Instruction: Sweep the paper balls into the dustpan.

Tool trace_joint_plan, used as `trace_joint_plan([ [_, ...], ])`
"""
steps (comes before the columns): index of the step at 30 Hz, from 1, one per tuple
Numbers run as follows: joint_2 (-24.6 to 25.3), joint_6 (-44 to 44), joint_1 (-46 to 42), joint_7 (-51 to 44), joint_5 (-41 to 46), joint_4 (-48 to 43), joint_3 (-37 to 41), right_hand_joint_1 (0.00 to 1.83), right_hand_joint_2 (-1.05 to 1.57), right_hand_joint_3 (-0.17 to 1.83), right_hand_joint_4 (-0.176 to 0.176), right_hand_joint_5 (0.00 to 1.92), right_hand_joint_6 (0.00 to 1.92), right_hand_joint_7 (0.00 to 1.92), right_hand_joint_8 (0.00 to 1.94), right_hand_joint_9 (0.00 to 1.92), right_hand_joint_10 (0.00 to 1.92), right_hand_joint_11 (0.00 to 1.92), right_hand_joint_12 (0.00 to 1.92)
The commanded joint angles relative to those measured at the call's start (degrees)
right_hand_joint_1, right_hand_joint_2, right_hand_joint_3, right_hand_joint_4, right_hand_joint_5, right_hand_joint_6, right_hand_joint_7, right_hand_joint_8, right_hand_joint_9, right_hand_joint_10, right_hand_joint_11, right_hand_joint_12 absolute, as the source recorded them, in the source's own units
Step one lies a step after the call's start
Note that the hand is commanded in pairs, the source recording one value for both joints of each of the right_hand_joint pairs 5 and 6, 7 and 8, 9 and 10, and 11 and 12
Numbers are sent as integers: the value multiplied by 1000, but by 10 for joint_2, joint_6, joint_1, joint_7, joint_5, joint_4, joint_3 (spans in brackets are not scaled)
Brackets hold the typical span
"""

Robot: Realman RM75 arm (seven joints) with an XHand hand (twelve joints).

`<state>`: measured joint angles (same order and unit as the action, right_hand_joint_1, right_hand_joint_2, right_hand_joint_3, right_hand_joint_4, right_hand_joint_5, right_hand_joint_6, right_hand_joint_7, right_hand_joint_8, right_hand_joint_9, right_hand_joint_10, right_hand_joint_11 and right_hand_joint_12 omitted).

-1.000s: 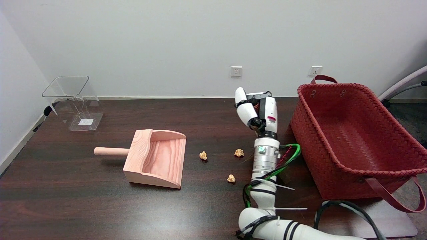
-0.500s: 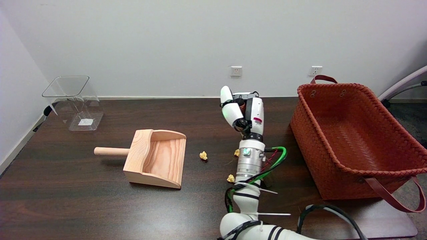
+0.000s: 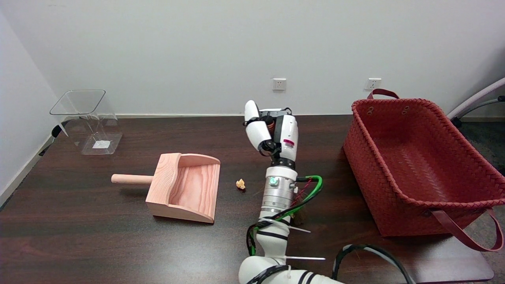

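Dark bench (image 3: 79, 236), white wall | your right hand (image 3: 272, 128) upright, edge-on, holding a brush, fingers look curled | one paper ball (image 3: 240, 184) visible, lying between hand and dustpan (image 3: 183, 187) | dustpan mouth faces ball, so sweep leftward along that line

one paper ball (image 3: 240, 184), one dustpan (image 3: 184, 187), one basket (image 3: 418, 165)

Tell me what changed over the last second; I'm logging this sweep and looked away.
The right hand and its white forearm moved left across the dark table, towards the wooden dustpan. The forearm now hides two of the three crumpled paper balls seen earlier; whether they moved cannot be told. One crumpled paper ball lies where it was. The dustpan, clear plastic bin and red woven basket stayed put.
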<state>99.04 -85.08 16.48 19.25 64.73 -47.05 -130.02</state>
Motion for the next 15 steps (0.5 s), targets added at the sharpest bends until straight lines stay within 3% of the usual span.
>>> trace_joint_plan([
  [1,66,-5,44,-7,0,72,-6,737,1571,181,0,1920,1920,1920,1920,1920,1920,1920,1920],
  [15,84,50,86,4,20,111,-6,721,1571,164,0,1920,1920,1920,1920,1920,1920,1920,1920],
])
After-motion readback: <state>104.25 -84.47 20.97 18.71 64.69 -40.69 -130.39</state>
